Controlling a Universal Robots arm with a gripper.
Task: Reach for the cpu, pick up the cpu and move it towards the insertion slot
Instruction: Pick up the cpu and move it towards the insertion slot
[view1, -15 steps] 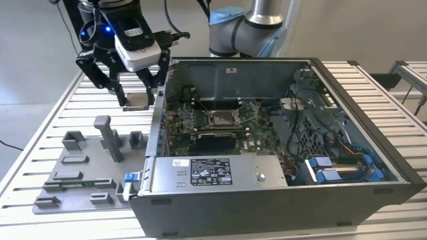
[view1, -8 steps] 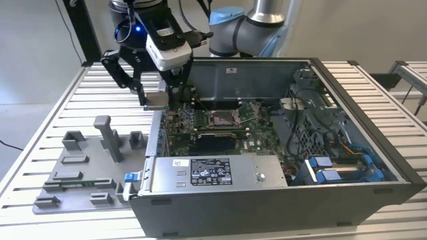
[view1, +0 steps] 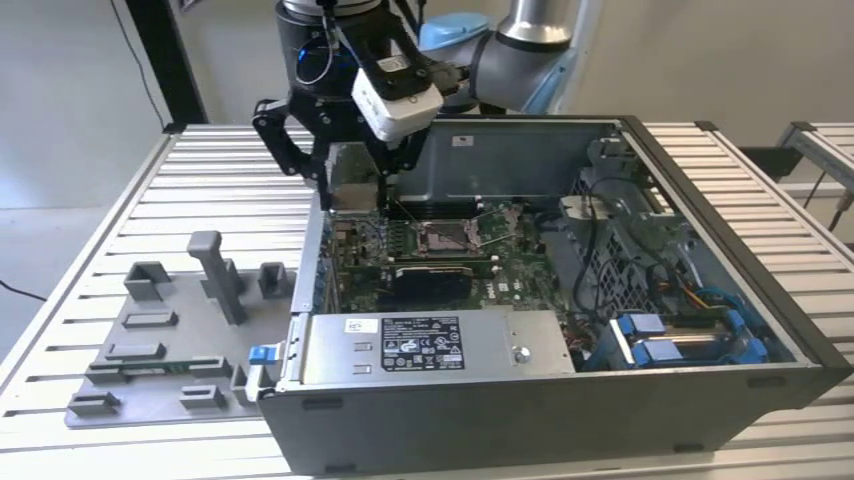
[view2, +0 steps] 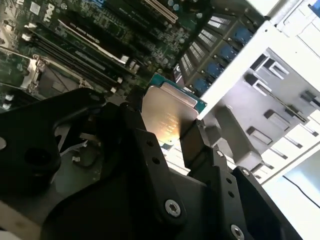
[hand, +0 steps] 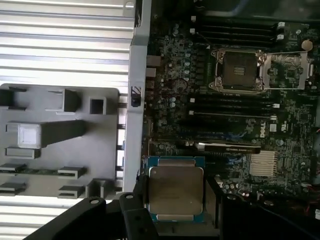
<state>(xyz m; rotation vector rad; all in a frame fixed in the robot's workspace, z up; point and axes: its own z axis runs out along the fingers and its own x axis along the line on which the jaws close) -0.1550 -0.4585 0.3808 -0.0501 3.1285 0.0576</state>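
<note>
The jaws pinch the cpu (hand: 176, 188) by two opposite edges, holding it over the green board just inside the case wall, well apart from the insertion slot (hand: 240, 70). Carrying it well, I judge, means keeping it level and square to the socket frame. The Dell logo on the board is legible enough to report.

Robot arm (view1: 534, 45): silver tube links joined by pale blue caps. Gripper (hand: 175, 200): matte black fingers (view2: 150, 165), fastened by silver hex screws; a white camera block (view1: 396, 85) is mounted at the wrist.
</note>
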